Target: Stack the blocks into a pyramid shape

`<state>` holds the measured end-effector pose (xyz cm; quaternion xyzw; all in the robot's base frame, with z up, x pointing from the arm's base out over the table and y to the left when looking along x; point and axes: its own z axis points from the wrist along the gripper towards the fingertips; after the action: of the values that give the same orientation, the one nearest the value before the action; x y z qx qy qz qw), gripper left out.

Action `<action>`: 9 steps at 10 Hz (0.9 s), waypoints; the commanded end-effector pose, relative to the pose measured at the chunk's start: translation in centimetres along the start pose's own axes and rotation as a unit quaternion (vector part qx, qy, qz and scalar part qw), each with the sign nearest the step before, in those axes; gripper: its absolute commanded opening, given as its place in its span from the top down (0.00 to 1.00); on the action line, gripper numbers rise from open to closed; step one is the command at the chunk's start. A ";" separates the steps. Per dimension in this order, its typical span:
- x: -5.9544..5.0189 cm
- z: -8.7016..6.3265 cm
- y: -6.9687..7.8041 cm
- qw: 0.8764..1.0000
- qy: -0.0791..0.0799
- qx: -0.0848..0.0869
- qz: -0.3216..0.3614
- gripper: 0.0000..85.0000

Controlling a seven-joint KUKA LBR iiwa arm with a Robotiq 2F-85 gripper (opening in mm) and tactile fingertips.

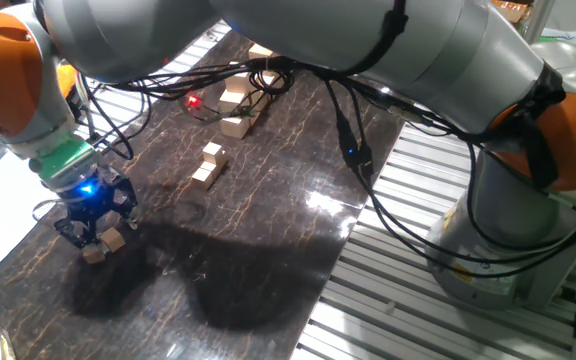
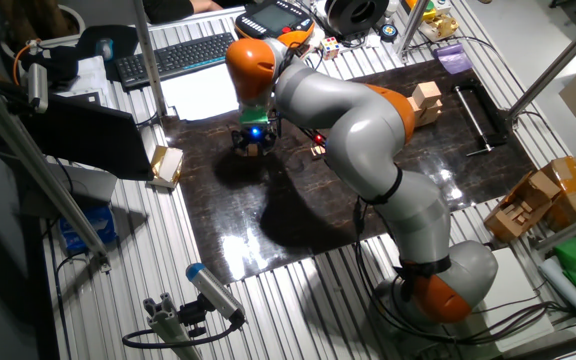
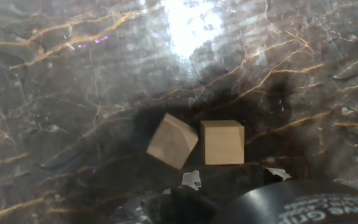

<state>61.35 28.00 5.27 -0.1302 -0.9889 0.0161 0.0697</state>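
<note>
Tan wooden cubes are the task pieces. Two cubes sit right under the pincer (image 1: 95, 238) at the near-left part of the dark marbled worktop (image 1: 268, 260). In the hand view they lie side by side: a square-on cube (image 3: 222, 142) and a rotated cube (image 3: 172, 140) with a corner nearly touching its neighbour; whether they actually touch I cannot tell. Both rest flat on the worktop, nothing stacked on them. Pincer state: part open, holding nothing; the fingers straddle the pair in one fixed view, but no jaw contact on a cube is visible.

Step judged: early base-laying. This looks like the start of a bottom row, no upper tier yet. Next move probably calls for squaring the rotated cube against its neighbour, or fetching another from the loose ones.

Counts in one fixed view: 2 cubes under the pincer; 2 more small cubes mid-worktop (image 1: 209, 163), apparently just beside each other; further back a cluster of pale blocks (image 1: 238, 105), roughly 3 or 4, with sizes hard to judge under the cables. One arm (image 2: 368, 130), one pincer. The other fixed view adds a keyboard (image 2: 178, 55) beyond the worktop.
</note>
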 end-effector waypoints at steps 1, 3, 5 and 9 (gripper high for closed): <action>0.0 0.2 0.0 1.000 -0.001 0.001 -0.002 0.35; -0.1 0.5 0.2 1.000 -0.007 -0.002 -0.001 0.35; -1.1 0.8 0.2 1.000 -0.012 -0.003 -0.006 0.34; -1.9 0.7 -0.1 1.000 -0.013 -0.009 -0.009 0.43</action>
<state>63.01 27.40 4.33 -0.1220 -0.9909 0.0078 0.0561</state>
